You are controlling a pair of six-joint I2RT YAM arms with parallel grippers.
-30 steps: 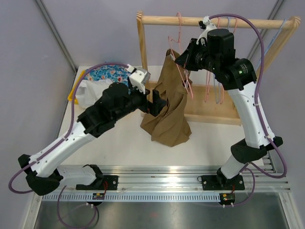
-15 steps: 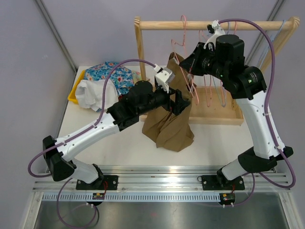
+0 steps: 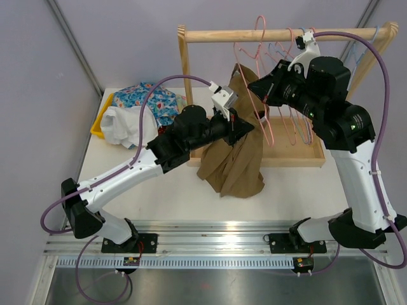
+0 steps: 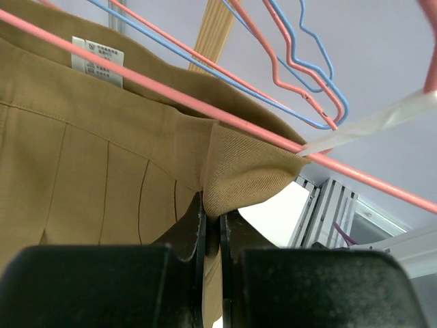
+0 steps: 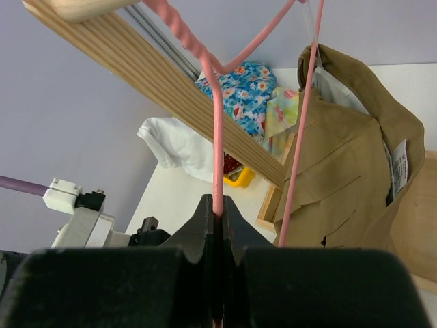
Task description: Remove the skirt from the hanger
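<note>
Your left gripper (image 4: 212, 215) has snapped shut since a second ago, when it stood wide beside the cloth, and its arm has swung further right. It now pinches a corner of the waistband of the skirt (image 3: 232, 165). Your right gripper (image 5: 217, 205) has risen and is clamped tight on the wire of the pink hanger (image 5: 217, 137).

The skirt hangs by its thin white strap loops from that hanger's ends and trails to the table in front of the wooden rack (image 3: 273, 30). I judge the pull should slide a loop off the hanger's end, away from the right gripper.

Spare hangers (image 4: 300, 61) crowd just behind and could snag. The clothes pile (image 3: 143, 105) lies well to the left.
</note>
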